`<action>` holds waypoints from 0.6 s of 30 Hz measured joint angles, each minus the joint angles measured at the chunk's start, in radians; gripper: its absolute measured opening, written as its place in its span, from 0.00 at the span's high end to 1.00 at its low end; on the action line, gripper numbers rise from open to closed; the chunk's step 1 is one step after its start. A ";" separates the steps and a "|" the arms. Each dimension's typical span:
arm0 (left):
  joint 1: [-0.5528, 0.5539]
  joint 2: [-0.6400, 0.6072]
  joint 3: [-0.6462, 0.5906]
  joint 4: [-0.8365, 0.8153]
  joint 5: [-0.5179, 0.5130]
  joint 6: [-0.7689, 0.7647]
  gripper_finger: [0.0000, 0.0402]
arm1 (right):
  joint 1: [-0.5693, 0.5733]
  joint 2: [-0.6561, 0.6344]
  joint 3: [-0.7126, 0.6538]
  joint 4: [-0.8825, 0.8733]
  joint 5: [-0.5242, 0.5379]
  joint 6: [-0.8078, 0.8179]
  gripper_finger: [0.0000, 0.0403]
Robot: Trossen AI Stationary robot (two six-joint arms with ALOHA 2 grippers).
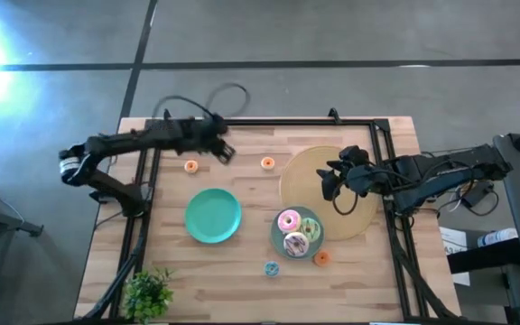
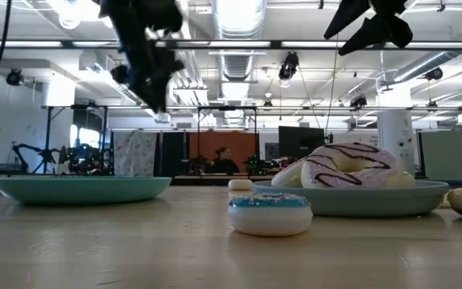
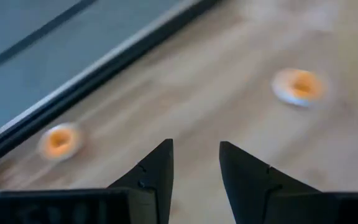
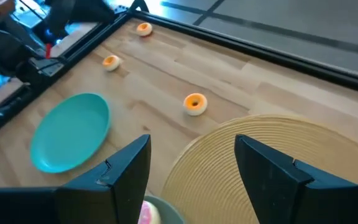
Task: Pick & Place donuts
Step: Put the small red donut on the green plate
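Note:
Three larger donuts, pink (image 1: 289, 220), green (image 1: 311, 227) and white-brown (image 1: 295, 243), lie on a teal plate (image 1: 278, 236). In the low view the white-brown donut (image 2: 343, 164) is on top. Tiny donuts rest flat on the wood: two orange (image 1: 190, 166) (image 1: 268, 163), one blue (image 1: 271, 268) and one reddish (image 1: 321, 258). My left gripper (image 1: 227, 149) (image 3: 196, 162) hangs open above the far part of the table, with two orange donuts (image 3: 59, 140) (image 3: 298, 86) below it. My right gripper (image 1: 329, 185) (image 4: 191, 155) hovers open over the woven disc.
An empty teal plate (image 1: 213, 215) (image 4: 70, 132) sits left of the middle. The big tan woven disc (image 1: 332, 190) (image 4: 278, 155) lies on the right. A third orange donut (image 4: 144, 28) shows by the far black frame rail. A small green plant (image 1: 147, 291) stands at the near left corner.

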 joint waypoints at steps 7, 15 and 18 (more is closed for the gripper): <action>0.270 0.043 -0.050 0.004 -0.003 0.015 0.74 | -0.049 0.002 -0.001 0.002 0.000 -0.018 0.44; 0.406 0.232 -0.025 -0.001 0.001 -0.013 0.75 | -0.099 0.002 -0.001 0.009 0.000 0.008 0.44; 0.420 0.302 -0.007 -0.002 0.008 0.012 0.75 | -0.107 0.002 -0.001 0.011 0.001 0.013 0.44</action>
